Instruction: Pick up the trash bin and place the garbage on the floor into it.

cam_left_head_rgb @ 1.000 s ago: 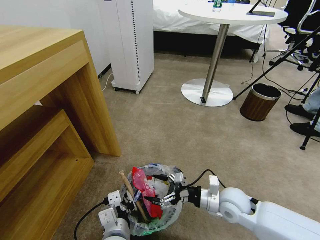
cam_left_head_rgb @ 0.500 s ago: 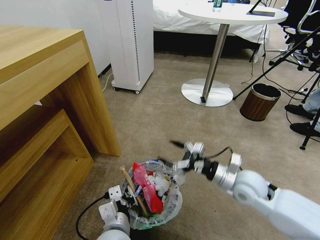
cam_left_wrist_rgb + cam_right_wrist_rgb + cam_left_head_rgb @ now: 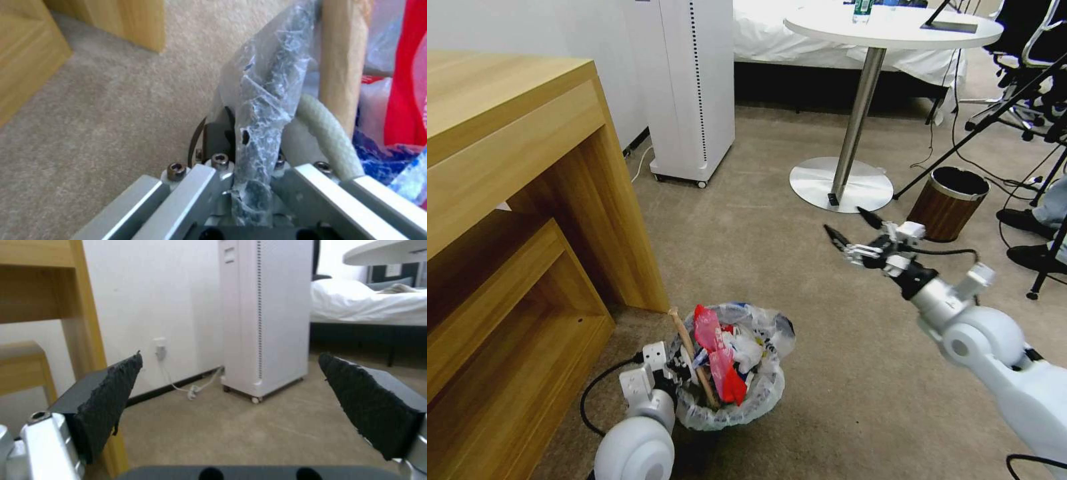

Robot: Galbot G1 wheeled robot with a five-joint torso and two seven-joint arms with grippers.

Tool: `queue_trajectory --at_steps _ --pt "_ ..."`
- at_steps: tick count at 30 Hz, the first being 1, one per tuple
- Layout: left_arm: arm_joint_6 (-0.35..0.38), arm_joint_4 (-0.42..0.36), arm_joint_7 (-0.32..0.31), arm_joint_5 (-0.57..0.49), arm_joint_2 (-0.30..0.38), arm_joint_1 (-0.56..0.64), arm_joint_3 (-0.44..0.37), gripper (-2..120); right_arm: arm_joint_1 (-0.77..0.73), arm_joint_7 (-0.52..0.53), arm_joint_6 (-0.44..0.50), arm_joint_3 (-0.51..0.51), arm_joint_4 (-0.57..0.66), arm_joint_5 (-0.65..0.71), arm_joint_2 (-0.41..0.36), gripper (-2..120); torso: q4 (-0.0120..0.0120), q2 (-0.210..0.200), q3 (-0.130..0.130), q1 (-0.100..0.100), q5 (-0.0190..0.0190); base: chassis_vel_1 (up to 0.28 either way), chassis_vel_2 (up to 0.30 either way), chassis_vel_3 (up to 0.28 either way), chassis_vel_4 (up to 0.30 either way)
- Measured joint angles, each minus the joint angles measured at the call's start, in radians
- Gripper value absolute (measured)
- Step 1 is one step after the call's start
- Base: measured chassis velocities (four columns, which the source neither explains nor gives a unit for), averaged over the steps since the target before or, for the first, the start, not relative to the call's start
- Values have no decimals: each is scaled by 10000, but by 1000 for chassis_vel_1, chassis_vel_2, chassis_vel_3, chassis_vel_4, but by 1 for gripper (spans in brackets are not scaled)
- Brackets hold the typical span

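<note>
Left gripper [image 3: 684, 373]: clamped on the rim of the trash bin [image 3: 730, 410], jaws pinching rim and bag liner [image 3: 258, 100] together, as the left wrist view shows up close.
Right gripper [image 3: 848, 235]: empty, pads spread wide apart, held in the air well clear of the bin, pointing toward the white tower unit [image 3: 690, 87].
Bin position: low in front of the robot, near the corner of the wooden desk [image 3: 527, 200]; whether it rests on the carpet [image 3: 774, 253] or hangs just above it, I cannot tell.
Contents: the garbage [image 3: 720, 353] is heaped above the rim, with a red wrapper [image 3: 730, 383], white tissue wads [image 3: 747, 347] and a wooden stick [image 3: 694, 363] leaning out past the edge.
Floor nearby: no loose litter visible on the carpet around the bin.
Step in hand (judgement): moving the loaded bin forward with collecting apparently done.
Doing it well: keep the bin level, since the stick and top wrapper sit proud and could tip out; keep the pinch firm, as the liner is slippery.
Not the target: the brown wood-grain bin [image 3: 947, 203] beside the round table base [image 3: 840, 185].
</note>
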Motion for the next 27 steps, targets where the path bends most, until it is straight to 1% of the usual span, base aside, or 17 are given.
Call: queue_trajectory --at_steps 1,4,5,8,18,20,27 --pt "0 0 0 0 0 0 0 0 0 0 0 0 0 0 0 100 0 0 0 0 0 0 0 0 0" --pt "-62 411 -272 -643 353 -990 453 0 -973 -108 67 824 131 -239 229 100 2 0 1 0 1 0 0 0 0" --pt "-62 411 -272 -643 353 -990 453 0 -973 -108 67 824 131 -239 229 100 2 0 1 0 1 0 0 0 0" --pt "-70 598 -456 -1082 571 -1711 899 0 -1590 -199 123 1320 220 -508 489 100 -1 0 0 0 1 0 0 0 0" --pt "-76 1098 -591 -1137 613 -2381 1626 0 -2202 -286 251 1952 383 -671 775 100 3 0 0 0 1 0 0 0 0" --pt "-168 1547 -606 -895 418 -2686 1908 0 -2305 -347 318 2073 365 -708 868 100 1 0 0 0 -1 0 0 0 0" --pt "-204 1892 -848 -696 251 -2930 2169 0 -2389 -402 469 2136 276 -746 933 100 1 -1 0 0 1 0 0 0 0"
